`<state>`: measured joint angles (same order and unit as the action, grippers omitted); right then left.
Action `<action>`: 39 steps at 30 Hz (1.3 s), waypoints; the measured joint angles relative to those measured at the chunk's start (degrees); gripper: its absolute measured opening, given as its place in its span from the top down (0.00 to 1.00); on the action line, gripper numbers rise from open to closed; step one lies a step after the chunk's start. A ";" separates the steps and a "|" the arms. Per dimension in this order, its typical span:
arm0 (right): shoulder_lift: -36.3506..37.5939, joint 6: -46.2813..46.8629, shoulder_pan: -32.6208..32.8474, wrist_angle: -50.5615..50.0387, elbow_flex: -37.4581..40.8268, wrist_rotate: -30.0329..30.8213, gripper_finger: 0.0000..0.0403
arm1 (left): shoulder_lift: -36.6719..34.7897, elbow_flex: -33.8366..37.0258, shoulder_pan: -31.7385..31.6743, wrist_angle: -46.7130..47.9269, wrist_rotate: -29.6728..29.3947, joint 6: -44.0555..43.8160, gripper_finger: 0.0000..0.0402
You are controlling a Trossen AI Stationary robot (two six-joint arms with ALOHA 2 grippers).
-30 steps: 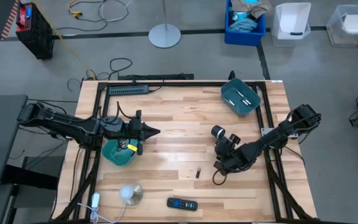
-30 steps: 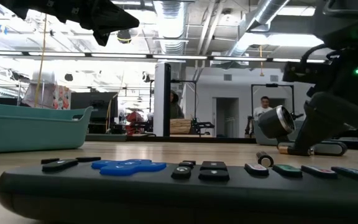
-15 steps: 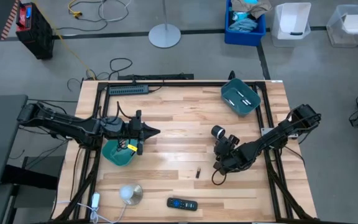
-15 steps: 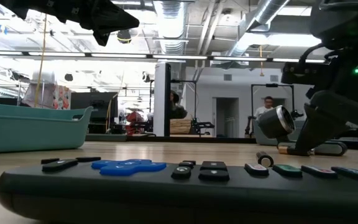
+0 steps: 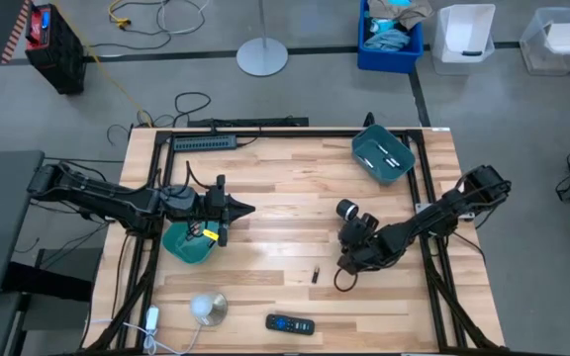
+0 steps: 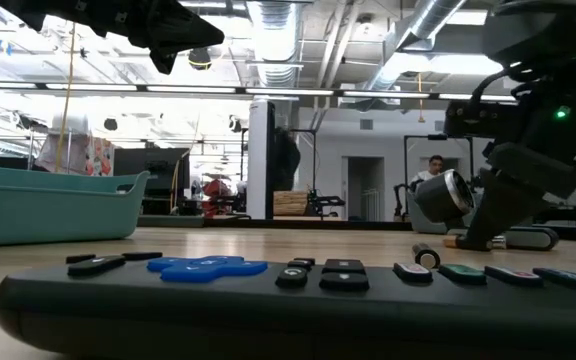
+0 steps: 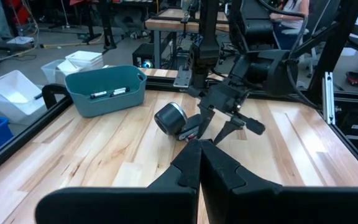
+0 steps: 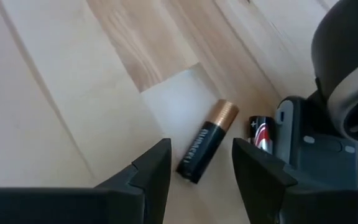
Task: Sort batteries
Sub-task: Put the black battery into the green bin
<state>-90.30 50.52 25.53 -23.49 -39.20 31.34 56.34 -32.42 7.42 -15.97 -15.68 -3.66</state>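
In the right wrist view a black battery with a copper end (image 8: 207,149) lies flat on the wood. My right gripper (image 8: 201,169) is open, with one finger on either side of that battery and a gap showing on both sides. A second battery (image 8: 261,134), black and red, lies beside a black flashlight-like cylinder (image 5: 347,210). Another small battery (image 5: 316,275) lies alone on the table, left of my right gripper (image 5: 346,267). My left gripper (image 5: 242,210) is shut and hovers by a green bowl (image 5: 188,244).
A teal bin (image 5: 382,153) holding a few batteries stands at the far right. A black remote (image 5: 290,323) lies at the near edge and fills the low view's foreground. A silvery dome (image 5: 207,309) sits near left. Bare wood lies in the table's middle.
My right gripper has shifted a little toward the table's left, staying low over the wood. My left arm has kept still.
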 joint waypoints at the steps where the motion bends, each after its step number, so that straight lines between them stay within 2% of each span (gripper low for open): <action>1: 0.00 0.02 -0.27 0.09 0.00 -0.15 0.54 | 0.00 0.01 0.00 0.00 0.00 0.00 1.00; 6: -0.45 0.03 -1.50 1.26 -0.02 -1.38 0.56 | 0.00 0.02 0.00 0.00 0.00 0.00 1.00; 15: -5.99 0.90 -2.09 5.85 -0.33 -1.21 0.61 | -0.02 0.01 0.00 0.00 0.02 0.00 1.00; 27: -5.86 -1.26 -1.50 8.97 -0.17 -2.14 0.89 | -0.02 0.00 0.00 -0.04 -0.02 0.40 1.00; 39: -6.30 -6.66 -0.34 8.98 -4.13 -3.66 0.90 | -0.02 0.00 0.00 -0.02 -0.07 0.42 1.00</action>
<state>-96.60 43.86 25.19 -14.50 -43.33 27.67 56.31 -32.42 7.42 -15.99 -15.75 -3.25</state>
